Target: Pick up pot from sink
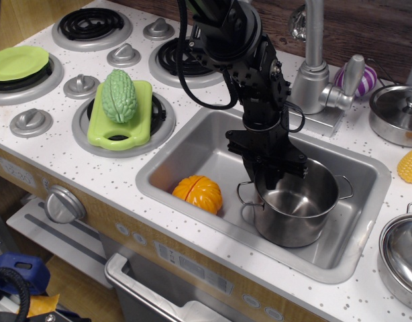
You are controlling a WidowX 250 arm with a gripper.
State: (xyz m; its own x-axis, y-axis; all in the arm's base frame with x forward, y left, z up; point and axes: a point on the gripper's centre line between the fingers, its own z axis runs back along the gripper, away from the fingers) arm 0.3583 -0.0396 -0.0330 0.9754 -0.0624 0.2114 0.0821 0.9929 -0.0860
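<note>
One orange fruit (198, 194) lies left of the pot (296, 208) in the sink (192, 144); tool (265, 180) lowered over its rim.

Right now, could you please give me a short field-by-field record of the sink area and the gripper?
pot: upright in the sink's right half, lidless, nothing visible inside
sink: steel basin set in a speckled counter
gripper: lowered over the pot's left rim, one finger inside and one outside
grip state: cannot tell whether shut
orange toy fruit: on the sink floor, left of the pot, apart from it
</note>
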